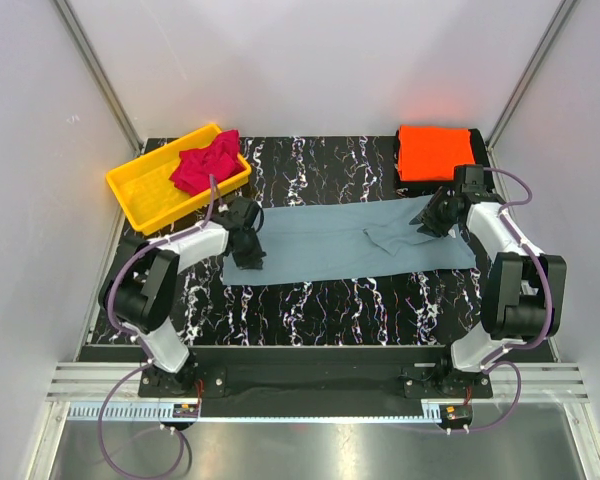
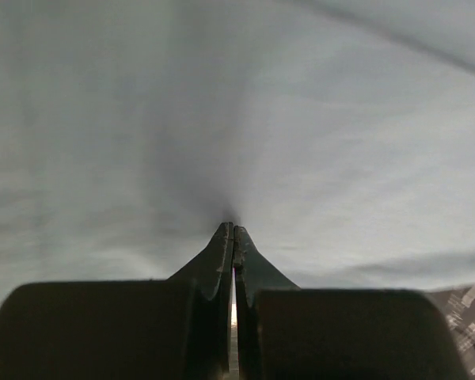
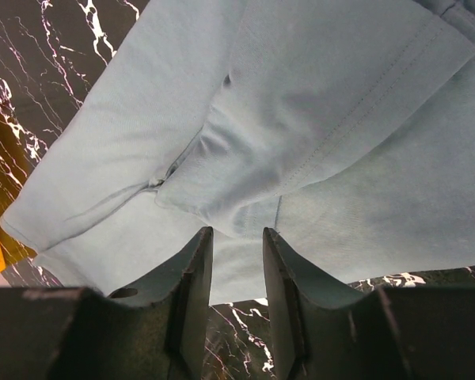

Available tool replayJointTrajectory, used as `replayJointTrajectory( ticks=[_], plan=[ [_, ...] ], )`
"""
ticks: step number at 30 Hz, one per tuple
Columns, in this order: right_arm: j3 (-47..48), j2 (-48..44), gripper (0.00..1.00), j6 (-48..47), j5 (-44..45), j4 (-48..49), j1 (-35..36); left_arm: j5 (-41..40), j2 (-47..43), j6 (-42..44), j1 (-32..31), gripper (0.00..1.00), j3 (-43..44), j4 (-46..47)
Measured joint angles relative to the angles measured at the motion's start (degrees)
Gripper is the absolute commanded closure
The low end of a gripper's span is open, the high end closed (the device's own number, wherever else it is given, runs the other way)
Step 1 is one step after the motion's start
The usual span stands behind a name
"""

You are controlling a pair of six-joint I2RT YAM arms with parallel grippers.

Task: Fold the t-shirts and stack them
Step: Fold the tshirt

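Now a blue shirt (image 1: 350,240) lies long and flat across the dark table (image 1: 320,310).

The left gripper (image 2: 233,229) is over the shirt's left end, fingers pressed tight together. The right gripper (image 3: 237,237) sits over the right end, fingers apart, holding nothing. An orange shirt (image 1: 435,152) lies folded at the back right. A red shirt (image 1: 205,165) sits bunched in the yellow bin (image 1: 145,195).

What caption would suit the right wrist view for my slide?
Open right gripper over the dusty grey-blue cloth t-shirt on black marbled table.
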Motion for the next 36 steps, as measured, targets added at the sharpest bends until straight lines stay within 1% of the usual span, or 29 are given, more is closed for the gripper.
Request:
replayJointTrajectory(
  ticks=[2,6,10,13,15,19,22,25,27,28,29,30,32,36],
  plan=[
    [0.0,0.0,0.61,0.1,0.1,0.0,0.0,-1.0,0.2,-2.8,1.6,1.0,-2.8,-1.0],
    [0.0,0.0,0.6,0.1,0.5,-0.4,0.0,-1.1,-2.4,-7.5,2.6,1.0,-6.9,2.6],
    [0.0,-1.0,0.58,0.6,1.6,-1.6,0.0,-0.9,-9.0,-12.7,4.7,1.0,-15.2,7.2],
    [-0.2,-1.8,0.56,1.4,2.2,-1.8,0.0,-1.0,-14.6,-16.4,6.5,1.0,-21.0,8.5],
    [-0.4,-2.1,0.56,1.9,2.9,-1.8,0.0,-1.3,-17.2,-18.5,6.9,1.0,-23.4,8.3],
    [-1.2,-2.1,0.56,2.5,3.3,-2.2,0.0,-4.5,-22.0,-21.7,6.9,1.0,-25.3,3.6],
    [-1.5,-2.1,0.57,2.7,3.4,-2.6,0.0,-10.0,-30.4,-22.7,7.0,1.0,-26.6,-3.6],
    [-1.6,-2.0,0.58,3.6,4.1,-2.6,0.0,-12.6,-39.0,-20.5,7.1,1.0,-25.8,-5.0],
    [-1.7,-1.7,0.58,4.5,4.3,-2.6,0.0,-12.5,-41.2,-16.9,7.1,1.0,-23.4,-3.9],
    [-1.7,-1.6,0.58,4.9,4.4,-2.6,0.0,-11.3,-40.6,-13.6,7.0,1.0,-20.9,-1.6],
    [-1.8,-1.5,0.58,5.2,4.6,-2.7,0.0,-10.7,-39.1,-12.5,7.1,1.0,-19.8,-0.3],
    [-1.9,-1.5,0.58,5.5,4.6,-2.7,0.0,-9.0,-35.6,-10.3,6.9,1.0,-17.1,0.8],
    [-2.0,-1.4,0.58,5.9,4.7,-2.8,0.0,-5.0,-27.8,-6.6,6.5,1.0,-11.2,3.2],
    [-2.1,-1.3,0.58,6.2,4.7,-2.8,0.0,3.3,-8.3,1.0,3.2,1.0,2.1,6.4]
  ],
)
